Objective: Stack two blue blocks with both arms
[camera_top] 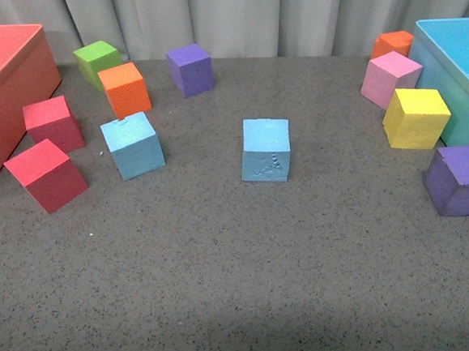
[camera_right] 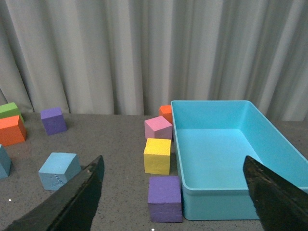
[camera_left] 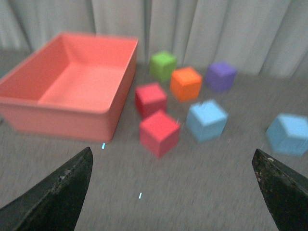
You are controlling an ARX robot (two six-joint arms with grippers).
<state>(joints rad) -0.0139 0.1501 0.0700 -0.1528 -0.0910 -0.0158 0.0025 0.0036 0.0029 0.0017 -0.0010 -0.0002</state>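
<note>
Wide-spread and empty, left gripper and right gripper hover; marks on embossed blue block are illegible.

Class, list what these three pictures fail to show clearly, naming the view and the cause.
Arms: absent from the front view; of the left claw and right claw only fingertips show, cut by the wrist frames' edges.
Marked blue block: embossed marks too small to read in the front view.
Red bin and blue bin: cut by the front view's side edges.
Far orange block: partly behind the pink block, front view.
</note>
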